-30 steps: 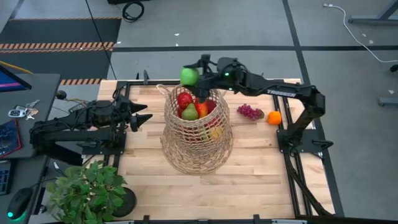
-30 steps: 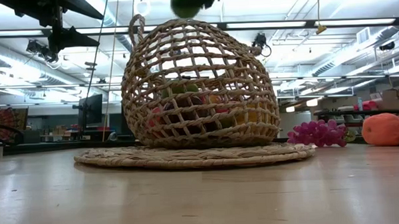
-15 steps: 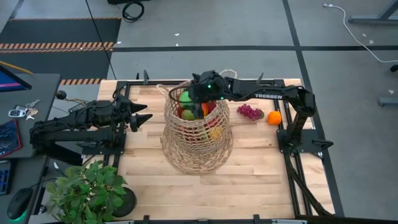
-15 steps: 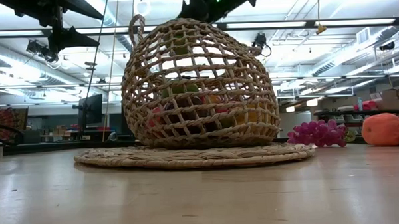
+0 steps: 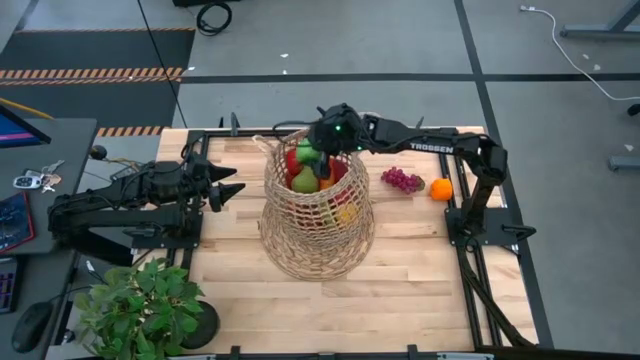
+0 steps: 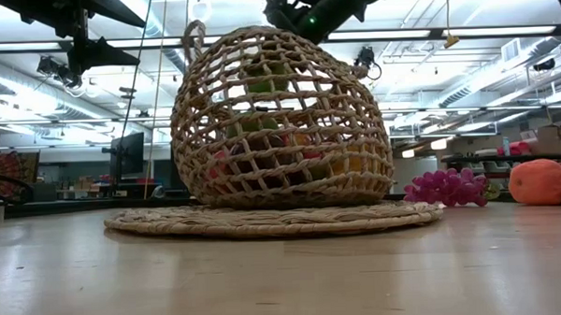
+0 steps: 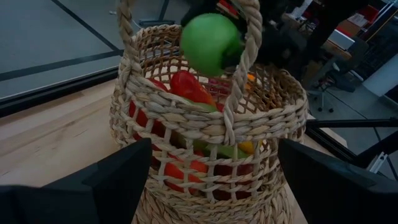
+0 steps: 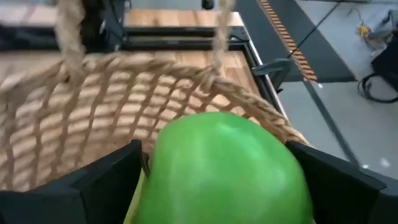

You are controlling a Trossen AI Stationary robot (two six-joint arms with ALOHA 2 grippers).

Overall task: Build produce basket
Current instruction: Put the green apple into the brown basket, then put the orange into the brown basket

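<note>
The tan wicker basket (image 5: pixel 318 225) stands on a round woven mat (image 6: pixel 273 218) mid-table. It holds red, green and yellow produce (image 5: pixel 312 182). My right gripper (image 5: pixel 312 150) slants down into the basket's mouth from the far right. Its fingers are spread, with a green apple (image 8: pixel 227 168) between them. The apple (image 7: pixel 210 43) sits at handle height, just above the rim. My left gripper (image 5: pixel 238 184) waits open at the table's left, pointing at the basket and touching nothing. My right gripper has the green apple's two sides between its spread fingers, reaching in slanting down from the far right. A thin gap shows beside one finger (image 8: pixel 93 186). Whether the other finger (image 8: pixel 336 186) touches the apple, I cannot tell. The apple is clear of the fruit below.
Purple grapes (image 5: pixel 402 180) and an orange (image 5: pixel 441 188) lie on the table right of the basket, near the right arm's base. A leafy potted plant (image 5: pixel 140 305) stands at the near left corner. The basket's two thin loop handles (image 7: pixel 245 56) rise beside the apple.
My right gripper has come down from above the basket's far rim into its mouth, rolling its wrist as it went. The green apple has gone with it, from above the basket to between the handles at the rim.
</note>
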